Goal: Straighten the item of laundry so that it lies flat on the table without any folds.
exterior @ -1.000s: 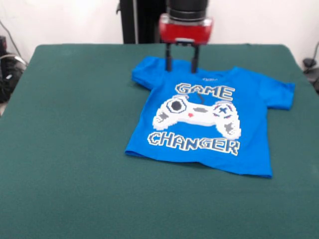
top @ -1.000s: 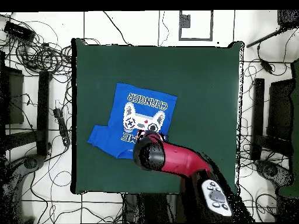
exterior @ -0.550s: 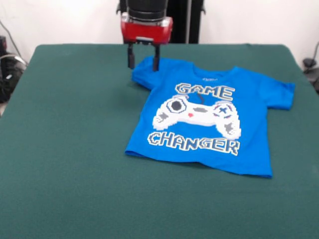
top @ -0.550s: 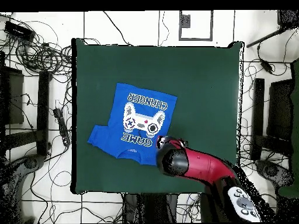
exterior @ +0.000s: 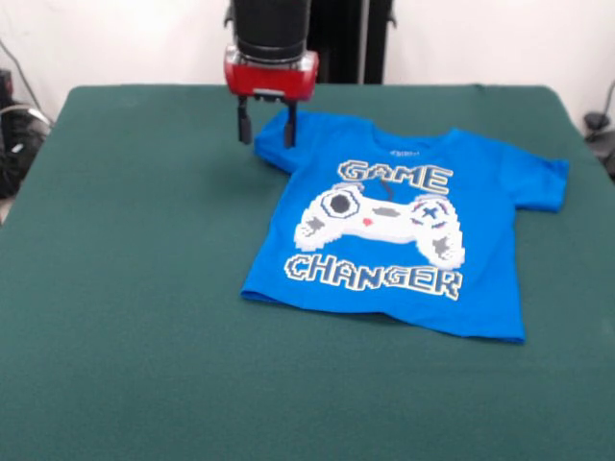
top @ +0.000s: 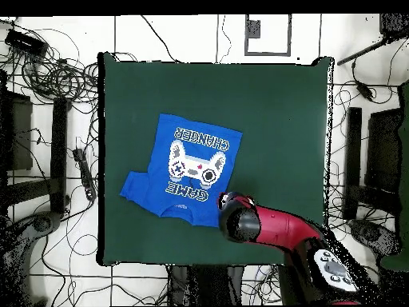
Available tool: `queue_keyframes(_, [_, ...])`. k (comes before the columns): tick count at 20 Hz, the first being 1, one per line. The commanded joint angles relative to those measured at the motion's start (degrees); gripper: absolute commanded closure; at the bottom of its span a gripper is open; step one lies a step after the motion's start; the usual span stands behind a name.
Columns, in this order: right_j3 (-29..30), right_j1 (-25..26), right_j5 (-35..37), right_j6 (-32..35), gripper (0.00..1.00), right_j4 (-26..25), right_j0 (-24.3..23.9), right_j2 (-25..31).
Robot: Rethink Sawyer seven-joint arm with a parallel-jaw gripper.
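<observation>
The blue T-shirt [exterior: 413,226] lies print side up on the green worktop [exterior: 125,288], with one sleeve bunched. The tool [exterior: 265,126] is open, its fingers astride this sleeve's edge.

A small bright blue short-sleeved T-shirt [exterior: 404,230] lies print-up on the dark green felt-like worktop [exterior: 125,288], which is much wider than the garment. White pixel-style lettering reads "GAME CHANGER", with a white game controller between the two words. In the front view the collar points to the far edge and the hem to the near edge. The body lies mostly flat and slightly askew. The sleeve on the right is spread out; the sleeve on the left is bunched and folded in.
</observation>
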Motion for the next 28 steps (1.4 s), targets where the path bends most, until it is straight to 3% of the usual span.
queue_keyframes(1, [-4.0, 5.6, 3.5, 0.8, 0.0, -2.8, 1.2, 6.3])
queue_keyframes(13, [-6.2, 11.8, -1.3, 2.3, 0.0, -6.1, 0.0, 6.5])
queue_keyframes(28, [-6.4, 12.3, -1.7, 2.2, 0.0, -7.9, -1.8, 6.9])
